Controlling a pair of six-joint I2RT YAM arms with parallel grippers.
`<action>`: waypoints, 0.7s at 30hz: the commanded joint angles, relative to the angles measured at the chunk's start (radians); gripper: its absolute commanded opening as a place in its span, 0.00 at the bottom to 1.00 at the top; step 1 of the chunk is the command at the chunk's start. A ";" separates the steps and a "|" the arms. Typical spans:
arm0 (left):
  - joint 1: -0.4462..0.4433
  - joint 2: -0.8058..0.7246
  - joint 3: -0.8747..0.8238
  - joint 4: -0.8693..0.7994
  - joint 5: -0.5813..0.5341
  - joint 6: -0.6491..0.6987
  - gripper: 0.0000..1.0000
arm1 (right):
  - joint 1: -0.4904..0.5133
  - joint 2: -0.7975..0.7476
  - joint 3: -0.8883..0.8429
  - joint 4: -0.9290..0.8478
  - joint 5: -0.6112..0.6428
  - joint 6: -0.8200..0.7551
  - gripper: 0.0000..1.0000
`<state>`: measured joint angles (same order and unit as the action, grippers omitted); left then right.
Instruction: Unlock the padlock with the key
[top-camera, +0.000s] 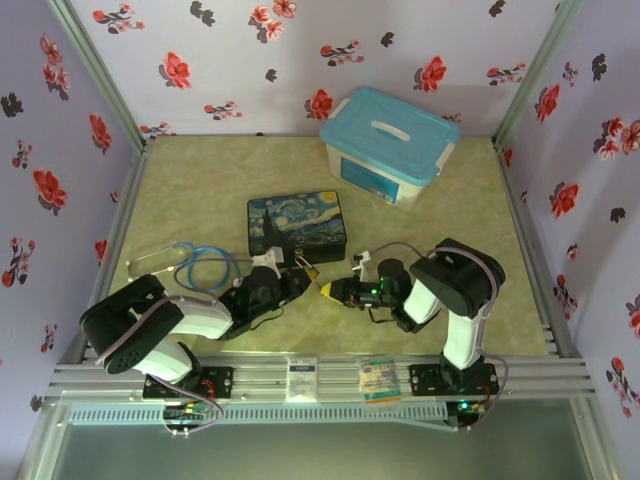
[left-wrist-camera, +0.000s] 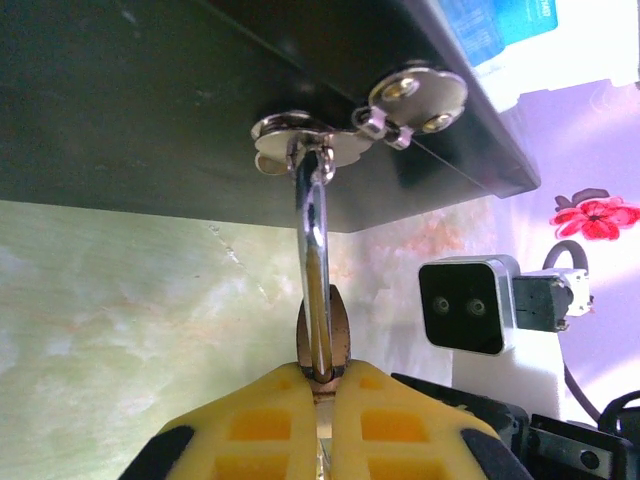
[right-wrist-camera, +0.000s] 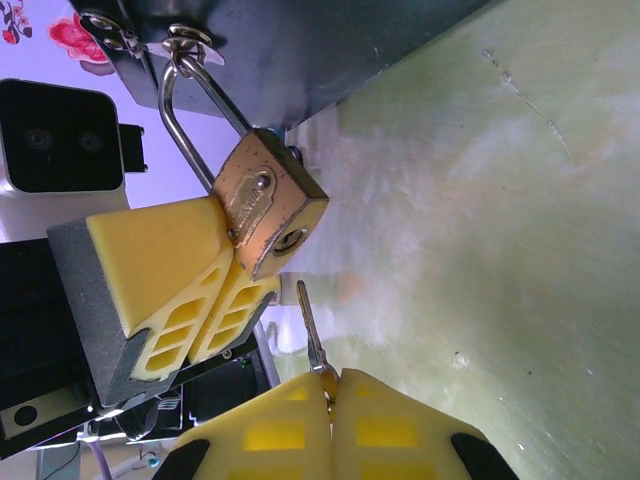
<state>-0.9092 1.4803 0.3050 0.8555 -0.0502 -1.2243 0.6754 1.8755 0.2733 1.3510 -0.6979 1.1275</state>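
Padlock (right-wrist-camera: 268, 205): small brass block with brushed faces and a round keyhole in its lower end. Its thin polished steel shackle is hooked through a silver hasp (right-wrist-camera: 190, 40) on the near edge of the dark painted box (top-camera: 297, 225), mid-tabletop (top-camera: 200, 180). Left pincer (left-wrist-camera: 322, 385), with ribbed yellow pads, is clamped on the shackle. Key (right-wrist-camera: 310, 335): slim grey blade, tip just short of the keyhole and apart from it. Right pincer (right-wrist-camera: 333, 395) is pinched on the key's head. The tabletop surface is mottled green-cream, stone-like.
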 joint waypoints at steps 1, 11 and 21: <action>0.007 0.008 0.000 0.131 0.010 -0.004 0.00 | -0.013 -0.007 0.016 0.034 -0.018 -0.003 0.00; 0.010 0.042 -0.029 0.162 0.018 -0.015 0.00 | -0.031 -0.026 0.013 0.034 -0.030 0.000 0.00; 0.012 0.073 -0.033 0.224 0.020 -0.042 0.00 | -0.047 -0.018 0.003 0.034 -0.034 -0.006 0.00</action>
<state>-0.9047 1.5467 0.2760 0.9657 -0.0307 -1.2587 0.6361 1.8698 0.2733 1.3575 -0.7151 1.1301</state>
